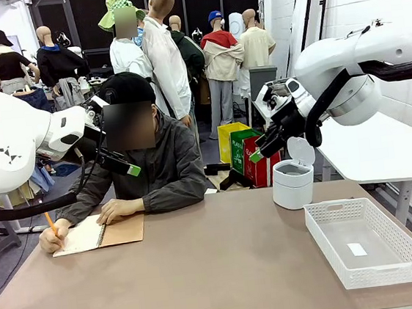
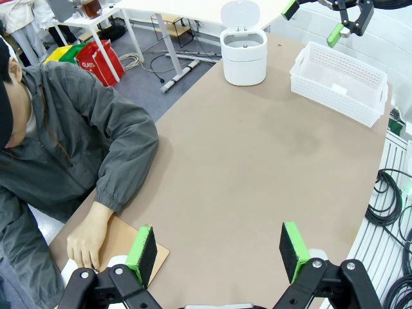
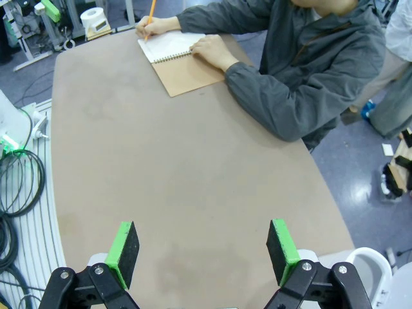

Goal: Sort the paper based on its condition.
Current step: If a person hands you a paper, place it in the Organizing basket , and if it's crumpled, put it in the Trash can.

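No loose paper lies on the table. A person at the far side writes with an orange pencil (image 1: 49, 221) on the white page of a spiral notebook (image 1: 100, 232) with a tan cover, also in the right wrist view (image 3: 177, 55). My left gripper (image 1: 116, 138) hangs open, high above the table's left part, near the person. Its own camera shows it (image 2: 219, 248) open over bare table, with nothing between the green pads. My right gripper (image 1: 259, 123) is open too, high near the white bin, and its wrist view (image 3: 203, 248) shows nothing held.
A white lidded bin (image 1: 292, 182) with its lid up stands at the back right. A white mesh basket (image 1: 325, 234) sits at the front right, with a small white label on its floor. The person's arms rest on the table's far left.
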Motion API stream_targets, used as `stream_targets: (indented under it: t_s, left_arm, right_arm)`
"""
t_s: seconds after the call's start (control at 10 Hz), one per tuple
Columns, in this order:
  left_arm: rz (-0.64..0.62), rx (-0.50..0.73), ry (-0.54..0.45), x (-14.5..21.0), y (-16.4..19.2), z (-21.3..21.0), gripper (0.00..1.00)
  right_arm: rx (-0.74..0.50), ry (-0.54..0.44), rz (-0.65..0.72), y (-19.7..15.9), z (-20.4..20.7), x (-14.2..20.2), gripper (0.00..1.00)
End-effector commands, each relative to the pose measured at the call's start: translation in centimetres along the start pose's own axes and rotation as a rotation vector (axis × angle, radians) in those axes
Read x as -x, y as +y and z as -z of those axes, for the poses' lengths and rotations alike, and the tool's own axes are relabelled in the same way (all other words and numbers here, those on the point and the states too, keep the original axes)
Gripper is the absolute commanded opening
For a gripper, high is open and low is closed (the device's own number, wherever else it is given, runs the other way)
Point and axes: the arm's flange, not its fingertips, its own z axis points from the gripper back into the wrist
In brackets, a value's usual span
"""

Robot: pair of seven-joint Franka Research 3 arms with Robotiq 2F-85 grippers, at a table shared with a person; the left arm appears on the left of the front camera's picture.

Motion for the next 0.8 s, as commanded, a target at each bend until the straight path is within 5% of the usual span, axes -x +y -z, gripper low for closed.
stream_targets:
  t_s: [0.0,0.7]
  left_arm:
    - [-0.011,0.006,0.003,0.1,0.04,0.0,1.0]
    - [-0.011,0.006,0.003,0.1,0.04,0.0,1.0]
  right_arm:
    - [0.009,-0.019,0.006,0.04,0.07,-0.07,1.0]
    - [0.009,-0.019,0.006,0.04,0.07,-0.07,1.0]
